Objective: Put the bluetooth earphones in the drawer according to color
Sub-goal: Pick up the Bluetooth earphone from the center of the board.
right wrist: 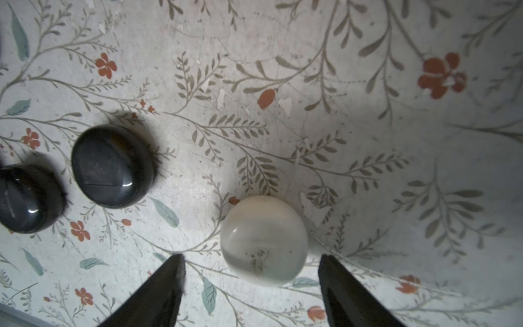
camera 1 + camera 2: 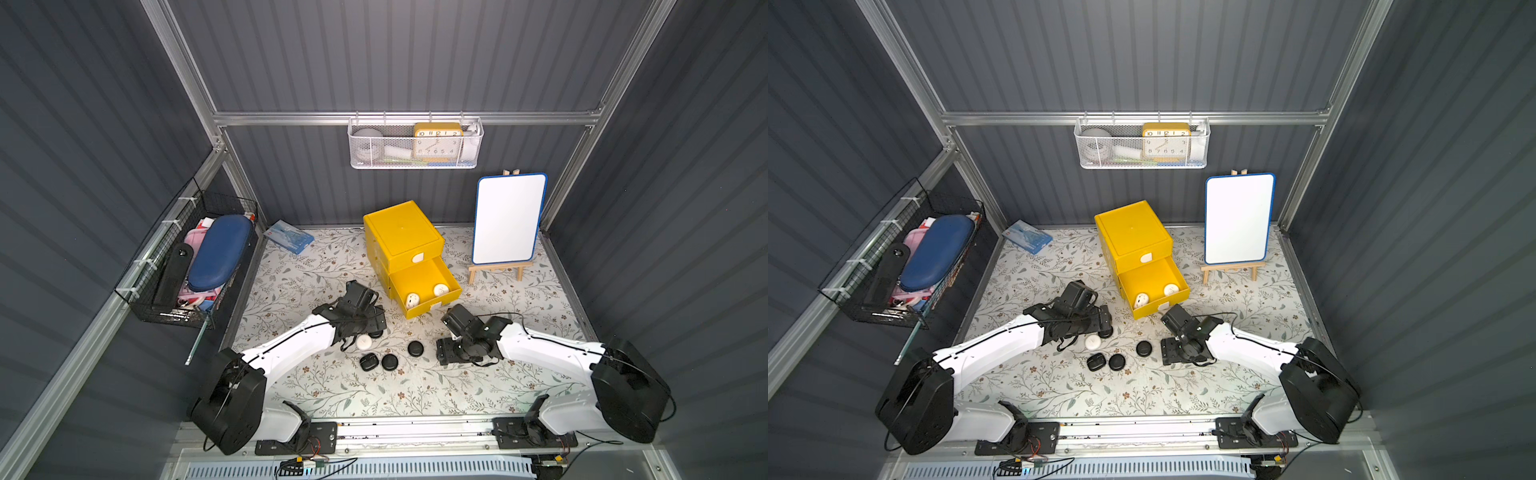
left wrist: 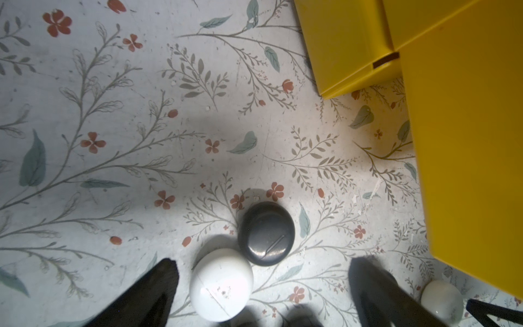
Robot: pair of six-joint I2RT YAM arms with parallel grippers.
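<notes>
**Inspector:** Status of the left gripper (image 3: pixel 263 263)?

**Assessor:** Jaws spread wide, nothing held. In the left wrist view the white case (image 3: pixel 220 284) sits on the table at lower middle of the frame. It is between the fingers but off-centre, close to the lower-left finger (image 3: pixel 152 291). A black case (image 3: pixel 266 233) touches it just above.

**Inspector:** Long axis?

**Assessor:** The case is nearly round, so there is none to line up. In my judgement the closing move turns on that offset, and on the black case, which could get nudged.

**Inspector:** Right gripper (image 1: pixel 252 257)?

**Assessor:** Also parted and empty. A pale case (image 1: pixel 263 240) lies between its fingers at lower middle of the right wrist view, touching neither. Each arm is nearest its own case.

**Inspector:** Where do the views differ?

**Assessor:** Both top views hide the pale case under the right gripper; both wrist views show it. Only the top views show the drawer (image 2: pixel 415 274) open at frame centre with two stored cases (image 2: pixel 412 300) inside, both white. White seemingly belongs there.
</notes>
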